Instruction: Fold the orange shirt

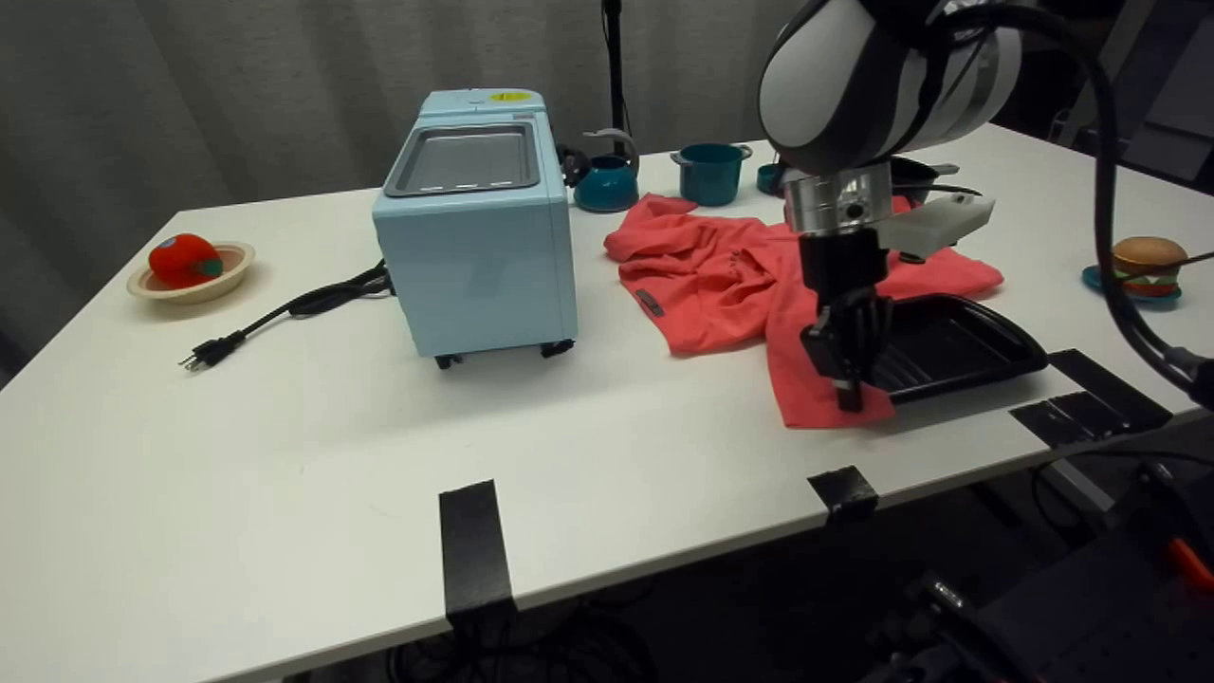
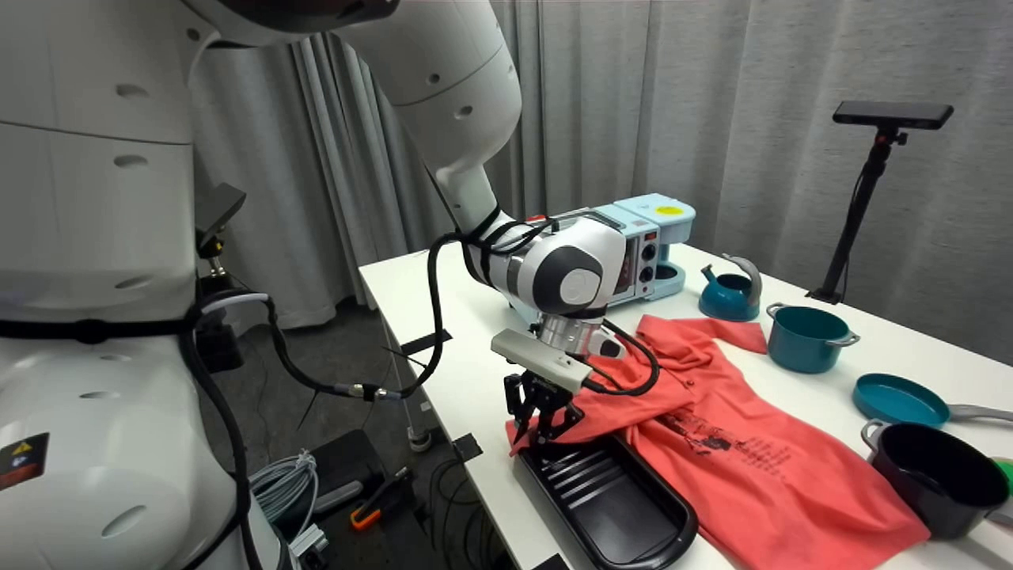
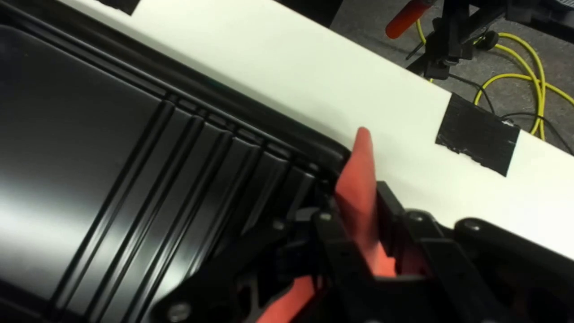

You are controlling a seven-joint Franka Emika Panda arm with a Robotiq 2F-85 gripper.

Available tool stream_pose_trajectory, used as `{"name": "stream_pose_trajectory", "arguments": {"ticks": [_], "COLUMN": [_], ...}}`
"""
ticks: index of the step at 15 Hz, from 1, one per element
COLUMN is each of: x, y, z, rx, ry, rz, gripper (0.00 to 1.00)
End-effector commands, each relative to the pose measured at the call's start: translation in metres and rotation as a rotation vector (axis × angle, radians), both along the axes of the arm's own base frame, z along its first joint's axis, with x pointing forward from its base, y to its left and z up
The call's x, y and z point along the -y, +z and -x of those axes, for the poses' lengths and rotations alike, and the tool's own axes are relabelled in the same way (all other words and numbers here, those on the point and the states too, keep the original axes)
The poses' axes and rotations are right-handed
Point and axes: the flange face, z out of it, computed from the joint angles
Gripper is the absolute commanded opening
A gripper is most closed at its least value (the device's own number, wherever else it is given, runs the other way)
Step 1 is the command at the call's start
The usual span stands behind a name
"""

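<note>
The orange-red shirt (image 1: 702, 275) lies rumpled on the table; its printed body and hem (image 2: 760, 451) spread out in an exterior view. One strip of it, perhaps a sleeve, reaches the table's front side beside the black tray (image 1: 958, 341). My gripper (image 1: 850, 396) points down at the end of this strip, low over the table; it also shows at the tray's end (image 2: 533, 437). In the wrist view the fingers (image 3: 358, 193) stand a little apart, with an upright fold of the shirt (image 3: 358, 172) between them. The arm hides part of the shirt.
The tray (image 3: 98, 134) is right beside the fingers. A light-blue appliance (image 1: 474, 256) stands nearby. A kettle (image 2: 730, 297), a teal pot (image 2: 807, 344), a pan (image 2: 898, 400) and a dark pot (image 2: 942, 475) border the shirt. The table edge with black tape (image 3: 477, 134) is close.
</note>
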Motion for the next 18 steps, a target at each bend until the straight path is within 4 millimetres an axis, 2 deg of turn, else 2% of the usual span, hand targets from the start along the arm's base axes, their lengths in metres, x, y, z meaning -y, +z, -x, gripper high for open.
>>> {"name": "stream_pose_trajectory", "arguments": {"ticks": [1,2,7,9,13,18], "x": [0.007,0.006,0.016,0.018,0.003,-0.036], "y": [0.028,0.029,0.044,0.044,0.045,0.044], "z": [0.0,0.0,-0.003,-0.005,-0.006,-0.002], "rx": [0.005,0.004,0.002,0.012,0.067,0.12], "ry": [0.025,0.029,0.051,0.056,0.104,0.221], "rz": [0.068,0.074,0.108,0.099,0.08,0.07], "gripper": [0.5,0.51,0.89,1.0,1.0,1.0]}}
